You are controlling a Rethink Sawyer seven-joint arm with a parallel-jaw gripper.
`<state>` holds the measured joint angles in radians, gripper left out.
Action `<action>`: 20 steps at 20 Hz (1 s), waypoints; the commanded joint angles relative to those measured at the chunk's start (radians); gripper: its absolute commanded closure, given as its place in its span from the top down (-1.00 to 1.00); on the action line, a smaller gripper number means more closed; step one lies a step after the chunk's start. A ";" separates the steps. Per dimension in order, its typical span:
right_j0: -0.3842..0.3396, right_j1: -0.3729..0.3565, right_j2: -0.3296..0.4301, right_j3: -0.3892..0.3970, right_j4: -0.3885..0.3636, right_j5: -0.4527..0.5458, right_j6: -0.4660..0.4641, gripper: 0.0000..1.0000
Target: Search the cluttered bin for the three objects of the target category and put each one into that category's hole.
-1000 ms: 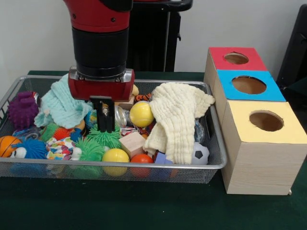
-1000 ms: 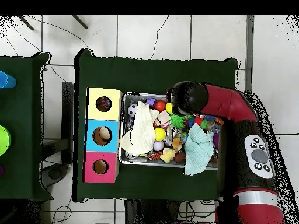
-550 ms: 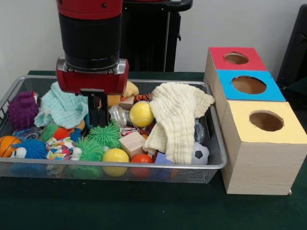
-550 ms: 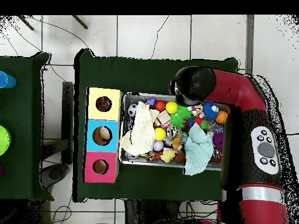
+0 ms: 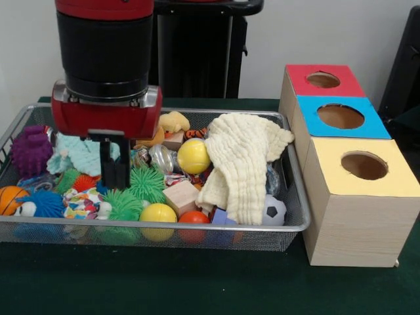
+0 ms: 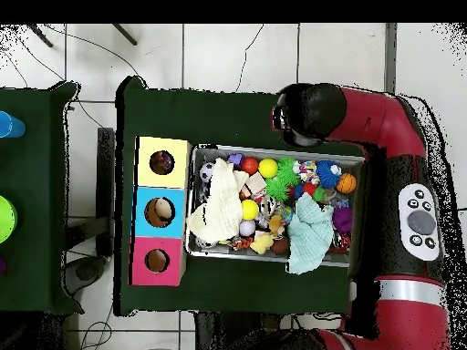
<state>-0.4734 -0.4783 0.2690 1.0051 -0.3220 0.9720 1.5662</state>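
Note:
A wire bin [image 5: 164,226] is packed with toys: green spiky balls [image 5: 146,184], a yellow ball [image 5: 193,156], a purple spiky ball [image 5: 30,149], a small basketball [image 5: 10,197], a soccer ball [image 5: 274,210] and a wooden block [image 5: 180,195]. My gripper [image 5: 115,185] hangs over the bin's left half, fingers close together and holding nothing, tips just above the toys beside a green spiky ball. In the overhead view the arm's head [image 6: 306,114] hides the gripper. To the right stands a wooden box with a red hole [image 5: 323,79], a blue hole [image 5: 340,116] and a yellow hole [image 5: 364,165].
A cream cloth [image 5: 243,164] drapes over the bin's right part and a teal cloth [image 5: 82,152] lies at the back left. From above, the bin [image 6: 191,210] sits right against the box [image 6: 137,211] on the dark green table.
My gripper has moved toward the picture's left in the front view and risen slightly. From above, the arm's head has slid further up, past the bin's upper edge.

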 commanded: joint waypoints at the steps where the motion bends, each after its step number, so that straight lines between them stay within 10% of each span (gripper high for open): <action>1: -0.048 0.101 0.080 0.018 -0.096 -0.014 -0.324 -1.00; 20: -0.049 0.109 0.056 -0.039 -0.246 0.090 -0.340 -1.00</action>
<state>-0.5125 -0.3774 0.2877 0.9799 -0.4994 0.9715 1.5658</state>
